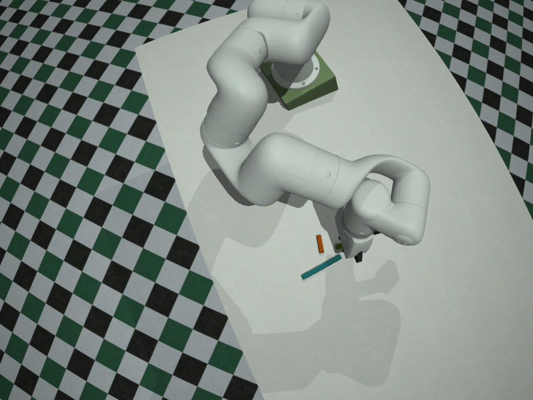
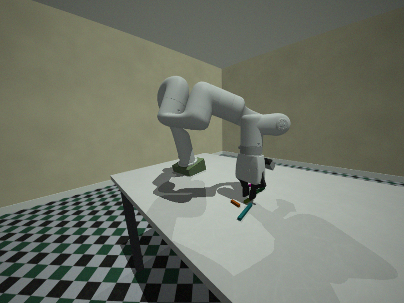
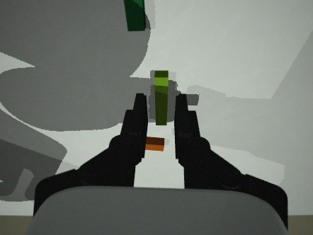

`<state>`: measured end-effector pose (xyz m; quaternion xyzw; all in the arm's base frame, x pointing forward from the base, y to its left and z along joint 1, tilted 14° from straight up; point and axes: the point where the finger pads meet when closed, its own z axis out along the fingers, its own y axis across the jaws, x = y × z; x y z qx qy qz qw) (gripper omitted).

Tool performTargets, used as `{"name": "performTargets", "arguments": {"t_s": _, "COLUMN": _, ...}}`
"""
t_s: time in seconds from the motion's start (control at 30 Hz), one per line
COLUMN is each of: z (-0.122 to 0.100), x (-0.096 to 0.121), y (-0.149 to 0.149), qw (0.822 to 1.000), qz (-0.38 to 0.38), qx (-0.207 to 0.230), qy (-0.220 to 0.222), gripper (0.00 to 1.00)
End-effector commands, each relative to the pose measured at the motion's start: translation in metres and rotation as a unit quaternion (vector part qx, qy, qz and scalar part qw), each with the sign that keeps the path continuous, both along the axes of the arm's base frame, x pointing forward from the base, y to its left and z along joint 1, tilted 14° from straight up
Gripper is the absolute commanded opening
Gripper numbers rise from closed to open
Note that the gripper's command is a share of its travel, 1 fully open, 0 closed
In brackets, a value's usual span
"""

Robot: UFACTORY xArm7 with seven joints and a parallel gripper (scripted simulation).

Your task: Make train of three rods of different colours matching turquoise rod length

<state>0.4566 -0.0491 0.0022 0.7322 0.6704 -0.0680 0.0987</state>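
My gripper is open part way and points down over a lime rod. The lime rod lies lengthwise between the lines of the fingers, with a gap on each side. An orange rod lies apart from it, turned across it in the wrist view. A turquoise rod lies nearby. A green rod lies beyond the lime one. A bit of magenta shows behind the fingers. The arm hides other rods, if any, in the top view.
The arm stands on a green base block on the pale table. A table edge runs along the left in the top and exterior views. The arm's shadows fall across the table around the rods.
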Motion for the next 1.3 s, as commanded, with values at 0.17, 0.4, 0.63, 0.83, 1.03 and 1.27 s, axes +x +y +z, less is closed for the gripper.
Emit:
{"name": "performTargets", "arguments": {"t_s": 0.17, "z": 0.001, "x": 0.001, "y": 0.001, "qw": 1.0, "qz": 0.001, "qx": 0.0, "qy": -0.002, "gripper": 0.24}}
{"name": "performTargets", "arguments": {"t_s": 0.4, "z": -0.001, "x": 0.001, "y": 0.0, "qw": 1.0, "qz": 0.001, "qx": 0.0, "qy": -0.002, "gripper": 0.24}}
{"name": "performTargets", "arguments": {"t_s": 0.63, "z": -0.005, "x": 0.001, "y": -0.001, "qw": 1.0, "qz": 0.001, "qx": 0.0, "qy": -0.002, "gripper": 0.24}}
{"name": "performTargets", "arguments": {"t_s": 0.83, "z": -0.01, "x": 0.001, "y": -0.002, "qw": 1.0, "qz": 0.001, "qx": 0.0, "qy": -0.002, "gripper": 0.24}}
{"name": "performTargets", "arguments": {"t_s": 1.03, "z": -0.012, "x": 0.002, "y": -0.002, "qw": 1.0, "qz": 0.001, "qx": 0.0, "qy": -0.002, "gripper": 0.24}}
{"name": "performTargets", "arguments": {"t_s": 1.27, "z": -0.012, "x": 0.002, "y": -0.003, "qw": 1.0, "qz": 0.001, "qx": 0.0, "qy": -0.002, "gripper": 0.24}}
